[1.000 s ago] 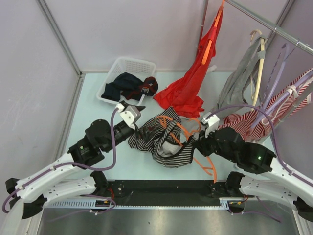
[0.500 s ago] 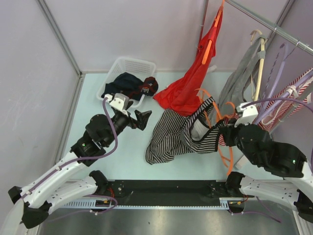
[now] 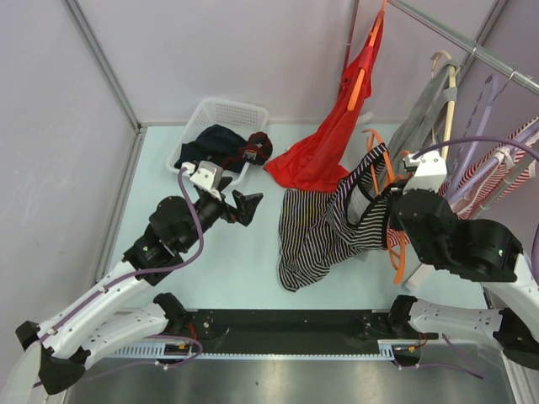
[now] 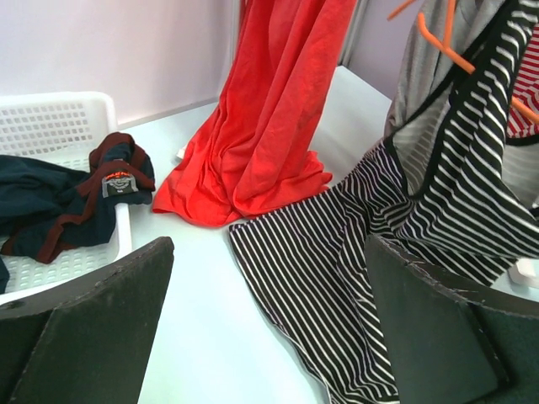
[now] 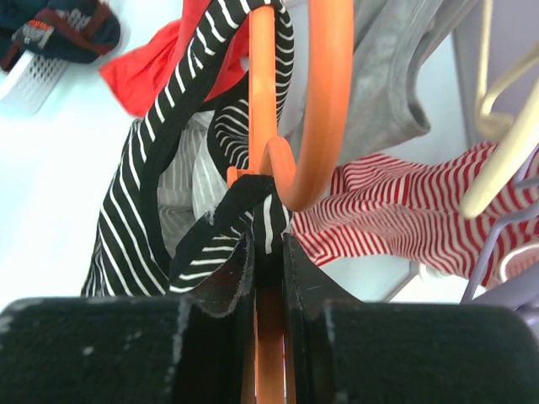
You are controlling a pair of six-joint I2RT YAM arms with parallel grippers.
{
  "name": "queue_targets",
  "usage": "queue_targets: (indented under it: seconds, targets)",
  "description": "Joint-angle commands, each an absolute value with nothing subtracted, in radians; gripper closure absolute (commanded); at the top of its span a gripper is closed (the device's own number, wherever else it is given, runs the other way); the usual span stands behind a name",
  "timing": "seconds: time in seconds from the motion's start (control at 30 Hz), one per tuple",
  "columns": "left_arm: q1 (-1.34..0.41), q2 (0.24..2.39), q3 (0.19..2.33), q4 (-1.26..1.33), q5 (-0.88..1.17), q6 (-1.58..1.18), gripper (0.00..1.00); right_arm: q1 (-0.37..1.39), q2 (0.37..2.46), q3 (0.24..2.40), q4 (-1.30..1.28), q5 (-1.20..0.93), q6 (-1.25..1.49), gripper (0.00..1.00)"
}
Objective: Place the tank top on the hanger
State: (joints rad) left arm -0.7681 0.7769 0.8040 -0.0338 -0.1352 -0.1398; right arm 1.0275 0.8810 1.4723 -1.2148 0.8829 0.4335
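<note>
Plain walls [image 3: 210,50] enclose pale tabletop [image 3: 244,261] bearing basket [image 3: 221,108], tank top [image 3: 312,227] hem.

Tank top [image 3: 320,231], black-and-white stripes: strap looped over orange hanger [image 5: 324,101], both pinched in right gripper [image 5: 268,269]. Hem trails left onto table [image 3: 236,269].

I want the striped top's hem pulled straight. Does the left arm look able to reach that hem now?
Probably yes: the left gripper, jaws open, faces the tank top across bare table, nothing between them, and the hem lies on the table.
</note>
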Motion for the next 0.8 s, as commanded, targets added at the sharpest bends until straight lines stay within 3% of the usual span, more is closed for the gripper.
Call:
queue_targets:
  seconds: [0.0,0.3,0.5,0.77]
  targets:
    - [-0.758,0.776,0.799,-0.005,-0.107,-0.164,0.01,1.023,0.919,1.574,-1.177,1.008,0.416,1.00]
    - [-0.755,0.769,0.795,-0.005,-0.097,-0.167,0.01,0.930,1.055,1.804,-1.157,1.013,0.273,1.00]
    - [-0.753,0.753,0.793,-0.005,-0.089,-0.170,0.00,0.643,1.186,1.902,-1.072,0.702,0.135,1.00]
    - [-0.753,0.733,0.787,-0.003,-0.098,-0.163,0.01,0.552,1.310,2.015,-0.960,0.595,0.065,1.00]
